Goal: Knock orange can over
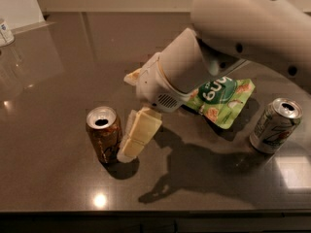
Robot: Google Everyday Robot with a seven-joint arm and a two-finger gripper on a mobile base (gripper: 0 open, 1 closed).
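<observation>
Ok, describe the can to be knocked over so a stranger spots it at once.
On the dark table, look front left, close beside the gripper. The orange can stands upright there: coppery brown, unlike the white-and-green can at the far right.

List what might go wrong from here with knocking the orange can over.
1. The gripper sits beside the upright orange can; a push near the base may slide it across the table instead of tipping it.
2. The can's top is open; if any liquid remains, it would spill.
3. The arm hangs above the green snack bag; a wide sweep might drag it.
</observation>
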